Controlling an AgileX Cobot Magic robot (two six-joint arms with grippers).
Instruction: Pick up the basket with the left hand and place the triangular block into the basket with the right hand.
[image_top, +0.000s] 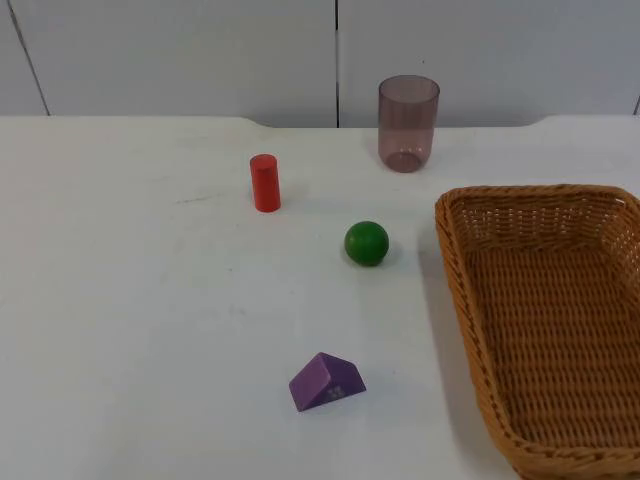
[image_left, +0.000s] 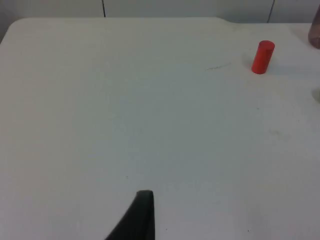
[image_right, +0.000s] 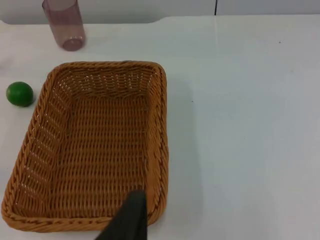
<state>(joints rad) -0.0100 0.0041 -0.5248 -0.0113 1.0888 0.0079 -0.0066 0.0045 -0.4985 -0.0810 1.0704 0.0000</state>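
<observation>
Worktop (image_top: 150, 330) first: from my console it reads as a white sheet with everything set out apart from everything else, which I take to be a starting layout so each pick is unobstructed. Next in size, the basket (image_top: 545, 330) sits on the robot's right side, flat on the worktop and with nothing in it; that is handy, I judge, since the right arm need not reach across to lift it. Behind it, near the grey wall, stands a tinted cup (image_top: 408, 122), upright and well clear. Then the red cylinder (image_top: 265, 183), standing on end towards the left, and the green ball (image_top: 367, 243), just beside the basket's near-wall corner but not touching it. Smallest is the triangular block (image_top: 327, 381), purple, lying on a face, well apart from the basket and from the ball.

Views differ usefully. Overhead gives me the block. My right wrist camera gives the whole basket (image_right: 95, 145) including its far long rim, which the overhead crops, plus the ball (image_right: 20, 94) and cup (image_right: 63, 22). My left wrist camera gives the cylinder (image_left: 263, 57) and bare worktop.

Both arms wait, neither near its target. A single black fingertip marks each pincer, so I cannot tell whether either is wide or narrow.
</observation>
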